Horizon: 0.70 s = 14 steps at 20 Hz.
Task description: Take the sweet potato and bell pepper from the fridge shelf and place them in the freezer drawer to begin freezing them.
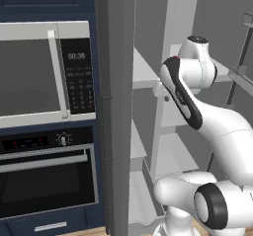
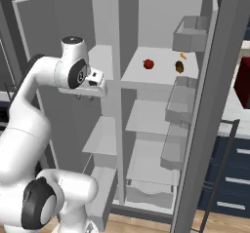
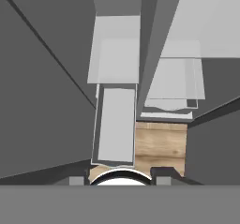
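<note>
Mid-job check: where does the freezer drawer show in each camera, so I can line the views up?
Left base view: I can't pick it out.
Right base view: the freezer drawer is at bottom centre, just right of the arm's base.
Hand view: centre, a long pale bin.
Shared landmark: the vertical divider between the fridge compartments.

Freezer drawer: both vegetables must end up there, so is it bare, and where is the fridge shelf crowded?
The freezer drawer looks bare along its whole floor. The fridge shelf is free left of the bell pepper; the sweet potato crowds its right end.
</note>
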Available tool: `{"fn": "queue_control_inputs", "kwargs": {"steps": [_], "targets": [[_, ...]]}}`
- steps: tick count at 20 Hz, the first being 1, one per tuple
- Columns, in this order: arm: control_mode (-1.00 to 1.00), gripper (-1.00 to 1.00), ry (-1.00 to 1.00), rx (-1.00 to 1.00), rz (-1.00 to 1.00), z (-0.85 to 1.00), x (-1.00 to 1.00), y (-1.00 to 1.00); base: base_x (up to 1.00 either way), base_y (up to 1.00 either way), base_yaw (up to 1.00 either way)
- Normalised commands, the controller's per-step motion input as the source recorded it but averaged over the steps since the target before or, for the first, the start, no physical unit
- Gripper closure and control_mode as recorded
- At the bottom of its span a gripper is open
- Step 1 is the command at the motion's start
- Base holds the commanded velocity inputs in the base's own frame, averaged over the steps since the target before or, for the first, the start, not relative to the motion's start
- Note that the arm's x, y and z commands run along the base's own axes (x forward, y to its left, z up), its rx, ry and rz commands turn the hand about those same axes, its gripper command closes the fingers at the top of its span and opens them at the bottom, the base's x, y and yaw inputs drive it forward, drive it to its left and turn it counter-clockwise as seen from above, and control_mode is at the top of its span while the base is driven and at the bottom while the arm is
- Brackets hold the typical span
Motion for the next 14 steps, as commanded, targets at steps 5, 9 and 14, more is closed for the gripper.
{"fn": "queue_control_inputs", "kwargs": {"steps": [5,9,14], "targets": [[-1.00,-1.00,-0.04,0.00,0.00,-0.07,-0.07,-0.03,0.00,0.00,0.00],[-1.00,-1.00,-0.25,0.01,0.00,0.00,-0.38,-0.72,0.00,0.00,0.00],[-1.00,-1.00,-0.04,0.03,-0.01,0.02,-0.09,-0.85,0.00,0.00,0.00]]}}
